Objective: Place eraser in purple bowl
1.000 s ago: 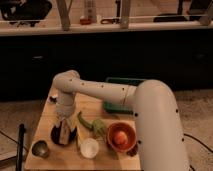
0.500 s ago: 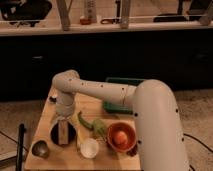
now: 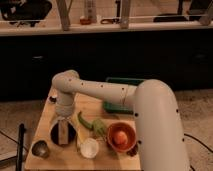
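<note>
The eraser (image 3: 63, 132), a small tan block, lies in the purple bowl (image 3: 54, 135), a dark round bowl at the table's front left. My gripper (image 3: 63, 121) hangs at a slant over the bowl, right above the eraser, with its jaws open. The white arm reaches in from the right, and its wrist hides the back of the bowl. I cannot tell whether the fingers touch the block.
A small metal cup (image 3: 40, 148) sits left of the bowl near the front edge. A green vegetable (image 3: 93, 125), a white bowl (image 3: 89, 147) and an orange-red bowl (image 3: 121, 137) lie to the right. A green tray (image 3: 114, 106) stands behind, on the wooden table (image 3: 46, 116).
The arm holds its place over the bowl. The tan block under the gripper shows more plainly than a second ago.
</note>
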Robot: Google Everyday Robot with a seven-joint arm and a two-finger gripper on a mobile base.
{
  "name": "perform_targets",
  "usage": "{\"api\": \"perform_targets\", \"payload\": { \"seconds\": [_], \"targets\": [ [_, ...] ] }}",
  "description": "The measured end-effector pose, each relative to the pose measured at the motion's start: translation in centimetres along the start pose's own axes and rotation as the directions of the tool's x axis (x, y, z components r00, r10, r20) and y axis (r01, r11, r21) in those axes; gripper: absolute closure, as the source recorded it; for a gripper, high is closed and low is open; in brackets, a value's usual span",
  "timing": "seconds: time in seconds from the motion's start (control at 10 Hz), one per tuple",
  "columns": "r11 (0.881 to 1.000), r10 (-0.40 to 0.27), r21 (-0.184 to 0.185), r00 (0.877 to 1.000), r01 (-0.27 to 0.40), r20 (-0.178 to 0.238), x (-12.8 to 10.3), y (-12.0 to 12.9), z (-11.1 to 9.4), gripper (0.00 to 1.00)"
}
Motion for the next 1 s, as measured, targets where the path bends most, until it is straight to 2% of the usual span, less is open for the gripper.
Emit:
{"api": "perform_targets", "payload": {
  "seconds": [1.0],
  "targets": [
    [0.999, -0.022, -0.023, 1.000, 0.023, 0.017, 0.57, -0.48, -0.41, 0.20]
  ]
}}
